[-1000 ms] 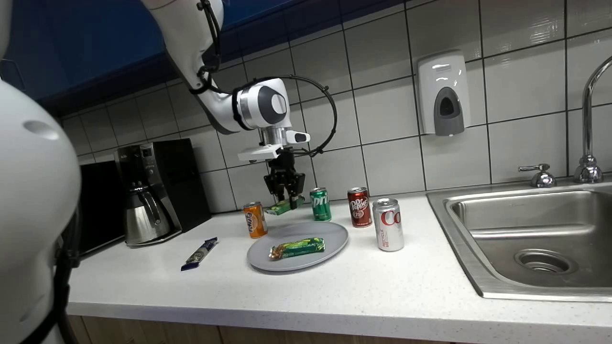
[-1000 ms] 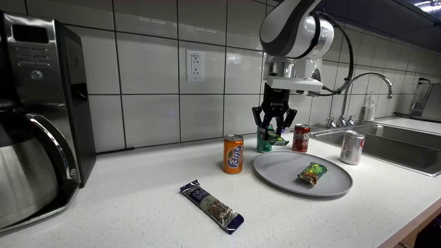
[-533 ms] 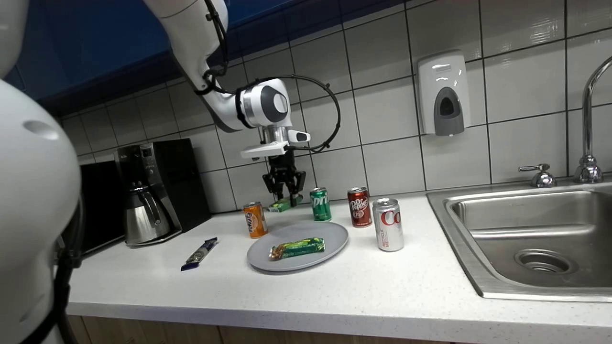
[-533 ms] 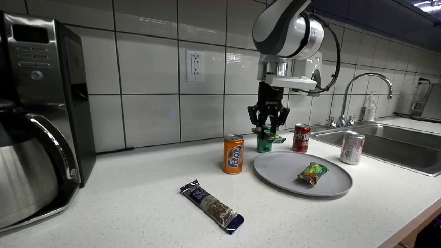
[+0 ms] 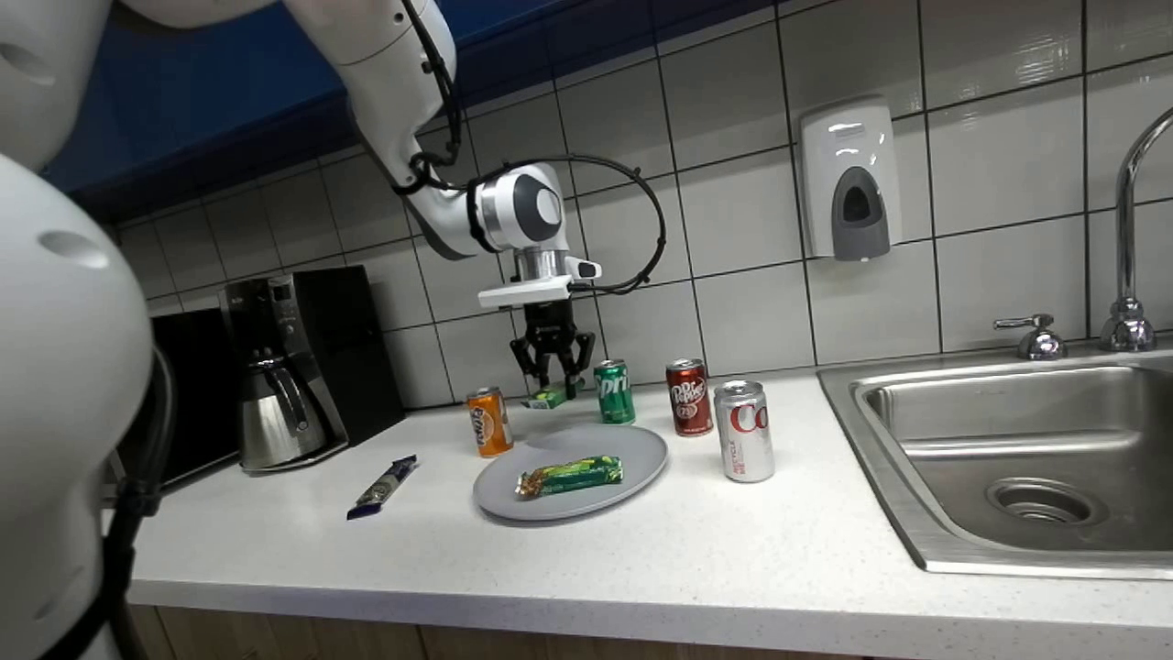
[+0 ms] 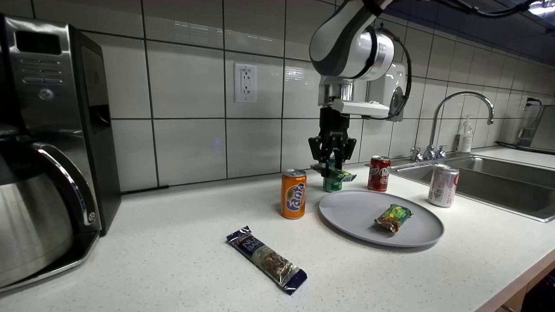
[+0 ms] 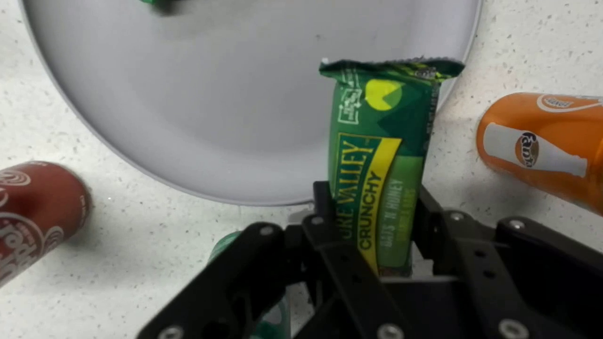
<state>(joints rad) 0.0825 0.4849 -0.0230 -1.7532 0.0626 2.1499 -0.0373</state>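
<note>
My gripper (image 7: 374, 202) is shut on a green granola bar (image 7: 367, 117), one finger on each long side; the lower end of the wrapper is partly covered by the fingers. In an exterior view the gripper (image 5: 558, 390) hangs above the counter at the wall side of the grey plate (image 5: 513, 469), between an orange Fanta can (image 5: 488, 422) and a green Sprite can (image 5: 614, 392). The held bar (image 6: 347, 177) and fingers cover part of the Sprite can (image 6: 332, 185) in an exterior view. A second green bar (image 6: 396, 213) lies on the plate (image 6: 351, 212).
A red Dr Pepper can (image 5: 688, 399) and a silver Coke can (image 5: 744, 435) stand right of the plate. A blue-ended nut bar (image 6: 266, 260) lies on the counter. Also around are a coffee maker (image 6: 56, 130), a sink (image 5: 889, 513), a faucet (image 5: 1127, 229) and a tiled wall (image 5: 742, 211).
Carrying the green bar, my gripper has shifted a short way toward the tiled wall. Its grip looks the same. Cans, plate and the other bars have stayed put.
</note>
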